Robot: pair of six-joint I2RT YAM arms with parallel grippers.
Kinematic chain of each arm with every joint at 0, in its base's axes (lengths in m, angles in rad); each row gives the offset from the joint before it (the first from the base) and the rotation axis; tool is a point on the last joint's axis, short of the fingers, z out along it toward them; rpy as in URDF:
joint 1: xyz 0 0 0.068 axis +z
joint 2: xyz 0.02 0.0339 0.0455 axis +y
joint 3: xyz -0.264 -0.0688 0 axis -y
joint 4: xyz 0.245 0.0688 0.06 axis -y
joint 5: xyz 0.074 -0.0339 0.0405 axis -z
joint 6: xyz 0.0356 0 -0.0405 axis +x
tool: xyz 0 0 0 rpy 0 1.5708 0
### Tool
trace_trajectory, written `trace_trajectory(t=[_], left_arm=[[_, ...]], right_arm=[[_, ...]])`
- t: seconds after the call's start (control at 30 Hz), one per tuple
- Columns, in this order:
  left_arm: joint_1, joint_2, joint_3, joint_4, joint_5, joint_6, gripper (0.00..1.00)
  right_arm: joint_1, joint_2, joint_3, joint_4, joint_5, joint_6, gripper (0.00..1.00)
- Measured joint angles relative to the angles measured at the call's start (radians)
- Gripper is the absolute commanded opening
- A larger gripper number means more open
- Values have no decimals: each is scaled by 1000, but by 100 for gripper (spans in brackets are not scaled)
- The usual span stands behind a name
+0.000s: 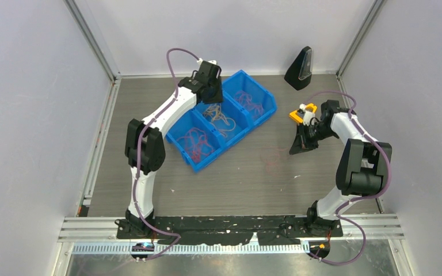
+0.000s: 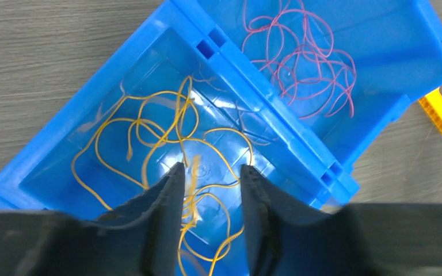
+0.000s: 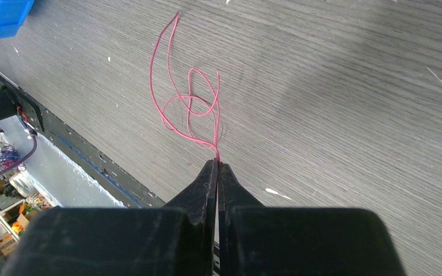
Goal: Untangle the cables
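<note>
Pulling on the looped red cable [image 3: 187, 106], pinched at one end by the closed right claw [image 3: 217, 164] and trailing over the counter [image 3: 351, 86], could tighten its crossing. The yellow cables [image 2: 149, 132] in the blue bin [image 2: 69, 121] might be snagged by the partly open left claw [image 2: 210, 172].

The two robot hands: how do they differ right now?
The left hand is open above the orange-yellow cables in the blue bin; the right hand is shut, pinching one end of a red cable. The left hangs over the bin, the right over the table. Both are black, with two fingers.
</note>
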Motion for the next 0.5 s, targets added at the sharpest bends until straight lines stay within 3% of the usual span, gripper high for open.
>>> trace_trajectory(t=[0.1, 0.23, 0.37, 0.5], left_arm=[[0, -2, -7, 28, -2, 48, 78], [0, -37, -11, 26, -2, 111, 98], [3, -166, -64, 27, 10, 207, 100], [27, -384, -183, 53, 119, 324, 100]], right_arm=[[0, -6, 0, 0, -2, 0, 6], [0, -6, 0, -2, -22, -3, 6], [0, -14, 14, -17, -47, -24, 6], [3, -35, 58, -55, -84, -68, 6]])
